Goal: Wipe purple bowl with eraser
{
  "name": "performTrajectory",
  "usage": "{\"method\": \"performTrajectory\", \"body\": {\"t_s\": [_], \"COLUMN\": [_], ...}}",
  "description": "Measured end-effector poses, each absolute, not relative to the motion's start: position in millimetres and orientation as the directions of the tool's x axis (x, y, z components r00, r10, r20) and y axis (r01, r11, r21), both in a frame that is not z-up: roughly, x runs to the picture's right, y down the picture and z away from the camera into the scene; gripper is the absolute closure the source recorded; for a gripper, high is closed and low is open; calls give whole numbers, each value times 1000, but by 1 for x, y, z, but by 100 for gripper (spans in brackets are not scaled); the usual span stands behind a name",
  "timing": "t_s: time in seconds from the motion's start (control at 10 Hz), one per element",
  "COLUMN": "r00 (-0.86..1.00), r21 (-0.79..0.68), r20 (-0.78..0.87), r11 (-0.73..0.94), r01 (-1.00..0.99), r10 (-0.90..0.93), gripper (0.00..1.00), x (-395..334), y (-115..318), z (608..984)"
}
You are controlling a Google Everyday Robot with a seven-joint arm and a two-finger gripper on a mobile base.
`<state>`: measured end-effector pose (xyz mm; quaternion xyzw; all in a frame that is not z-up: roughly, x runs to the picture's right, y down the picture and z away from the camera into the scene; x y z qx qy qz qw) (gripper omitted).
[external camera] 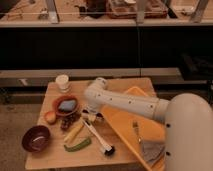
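The purple bowl [36, 138] sits at the front left corner of the wooden table [117, 85], empty and glossy inside. My gripper [90, 116] hangs down from the white arm at the table's middle, between the orange bowl [66, 105] and the brush's handle, well right of and behind the purple bowl. A small tan patch shows at the gripper's tip; I cannot tell whether it is the eraser. No eraser shows elsewhere on the table.
The orange bowl holds a blue item. A white cup [62, 82], an orange fruit [50, 116], dark grapes [70, 121], a yellow piece [74, 131], a green pod [77, 145] and a white-handled brush [98, 138] lie nearby. A yellow tray [125, 120] holds a fork and grey cloth.
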<state>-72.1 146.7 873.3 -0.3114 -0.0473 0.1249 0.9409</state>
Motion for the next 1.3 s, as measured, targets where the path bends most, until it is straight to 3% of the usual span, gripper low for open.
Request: {"method": "performTrajectory", "body": {"t_s": [0.2, 0.4, 0.9, 1.3], "r00": [963, 963, 955, 945], "r21": [-588, -571, -553, -545], "r20": [16, 37, 139, 266], "r11": [782, 796, 820, 838], "r01": [-209, -200, -146, -13], "r10": [270, 268, 264, 188], "gripper": [88, 100, 100, 100], "x": [-69, -73, -92, -154], "y": [142, 129, 84, 59], "z": [872, 859, 806, 744]}}
